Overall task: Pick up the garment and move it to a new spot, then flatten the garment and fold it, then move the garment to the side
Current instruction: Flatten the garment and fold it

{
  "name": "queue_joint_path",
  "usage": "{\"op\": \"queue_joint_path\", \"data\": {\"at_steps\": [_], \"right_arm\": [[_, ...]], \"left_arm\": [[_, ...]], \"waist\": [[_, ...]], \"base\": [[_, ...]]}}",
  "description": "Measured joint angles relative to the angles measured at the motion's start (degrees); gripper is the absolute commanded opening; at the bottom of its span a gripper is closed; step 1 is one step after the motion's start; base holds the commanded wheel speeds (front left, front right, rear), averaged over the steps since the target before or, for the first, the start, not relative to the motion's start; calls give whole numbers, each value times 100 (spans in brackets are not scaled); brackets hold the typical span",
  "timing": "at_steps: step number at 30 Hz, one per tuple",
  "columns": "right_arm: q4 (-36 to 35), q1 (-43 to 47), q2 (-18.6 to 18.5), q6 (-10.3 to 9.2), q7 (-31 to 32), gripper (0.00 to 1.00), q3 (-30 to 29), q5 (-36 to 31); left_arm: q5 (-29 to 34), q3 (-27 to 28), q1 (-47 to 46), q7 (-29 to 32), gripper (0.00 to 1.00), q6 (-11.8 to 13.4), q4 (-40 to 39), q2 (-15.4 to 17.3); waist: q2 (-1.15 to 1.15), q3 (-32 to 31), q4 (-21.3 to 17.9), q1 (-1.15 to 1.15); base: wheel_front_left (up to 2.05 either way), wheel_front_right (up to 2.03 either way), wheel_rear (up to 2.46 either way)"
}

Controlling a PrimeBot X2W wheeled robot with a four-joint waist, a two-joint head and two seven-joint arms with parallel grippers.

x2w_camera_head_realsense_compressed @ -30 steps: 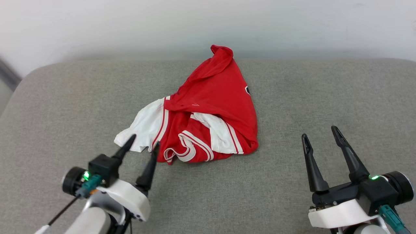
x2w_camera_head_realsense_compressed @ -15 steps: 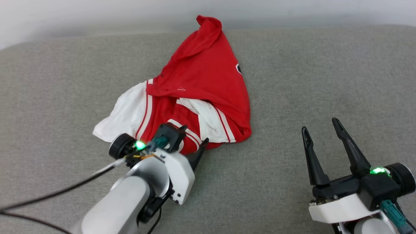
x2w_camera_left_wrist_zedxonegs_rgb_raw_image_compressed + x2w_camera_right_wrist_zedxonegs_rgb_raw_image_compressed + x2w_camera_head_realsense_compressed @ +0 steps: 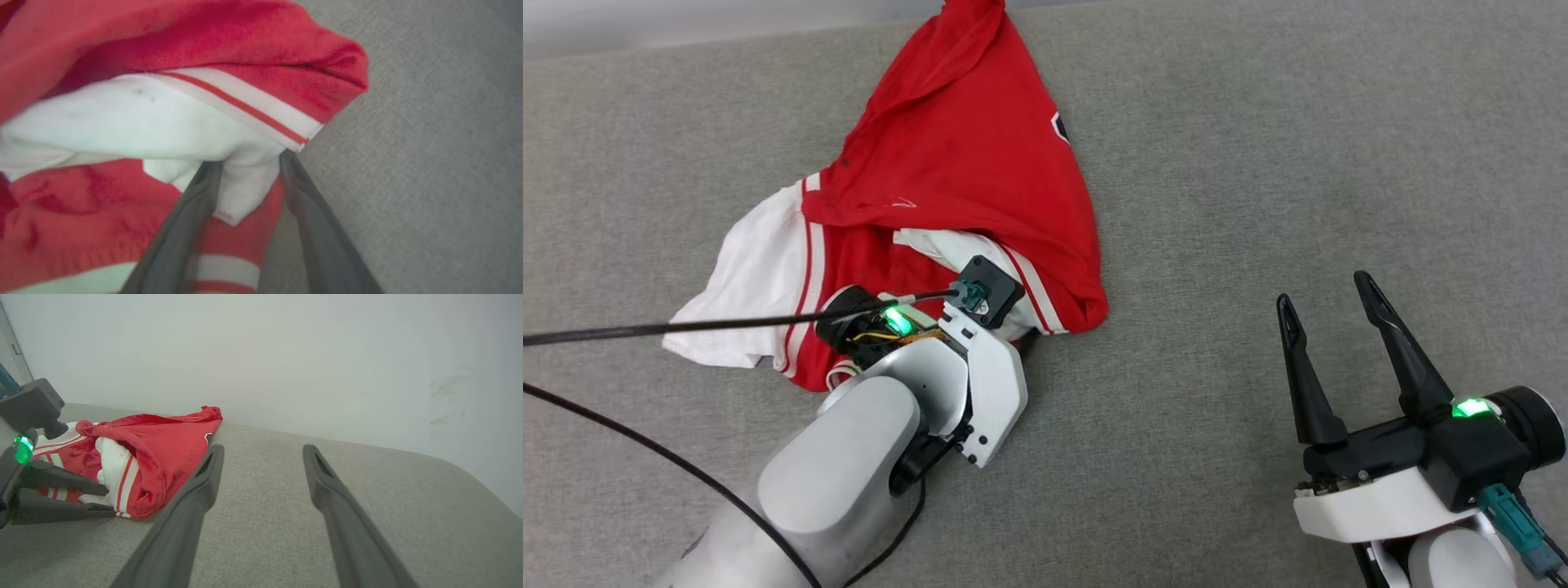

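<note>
Pointing forward low, left claw (image 3: 249,161) straddles garment (image 3: 964,147) sleeve, grip unclear; right claw (image 3: 1323,290) wide.

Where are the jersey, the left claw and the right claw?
jersey (image 3: 964,155), head view, red body panel.
left claw (image 3: 250,160), left wrist view, midway between fingertips, over white cloth.
right claw (image 3: 1323,290), head view, midway between fingertips.

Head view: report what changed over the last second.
The left gripper went forward into the crumpled red-and-white jersey garment; its fingers now straddle a white fold, grip not yet clear. The camera tilted too. The open right gripper and the garment on the grey cushion stayed put.
</note>
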Motion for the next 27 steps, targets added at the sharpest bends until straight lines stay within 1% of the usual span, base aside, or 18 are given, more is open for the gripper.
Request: {"op": "queue_joint_path", "data": {"at_steps": [3, 8, 11, 15, 21, 23, 27], "right_arm": [[41, 1, 13, 0, 0, 100, -22, 3], [102, 21, 30, 0, -1, 100, -44, 19], [136, 23, 37, 0, -1, 100, 0, 30], [166, 26, 43, 0, 0, 100, 14, 30], [94, 34, 46, 0, -1, 100, -243, 56], [33, 23, 47, 0, -1, 100, -325, 124], [-42, -55, 47, 0, 0, 100, -433, 159]], "left_arm": [[-104, -2, -2, -130, 0, -54, -5, -48], [-199, -83, 200, -303, 0, -97, -215, -80], [-318, -94, 316, -368, 0, -82, -467, -204], [-332, -294, 558, -354, 0, -44, -743, -381], [-359, -503, 709, -401, 0, 90, -754, -880], [-367, -554, 690, -455, 0, 118, -624, -1112], [-334, -617, 430, -668, 0, 179, -144, -1448]], "waist": [[0, -18, -57, 0], [0, -257, -62, 0], [0, -445, -63, 0], [0, -689, -107, 0], [0, -864, -329, 0], [0, -861, -424, 0], [0, -786, -619, 0]], "base": [[0, 0, 0], [0, 0, 0], [0, 0, 0], [0, 0, 0], [0, 0, 0], [0, 0, 0], [0, 0, 0]]}}
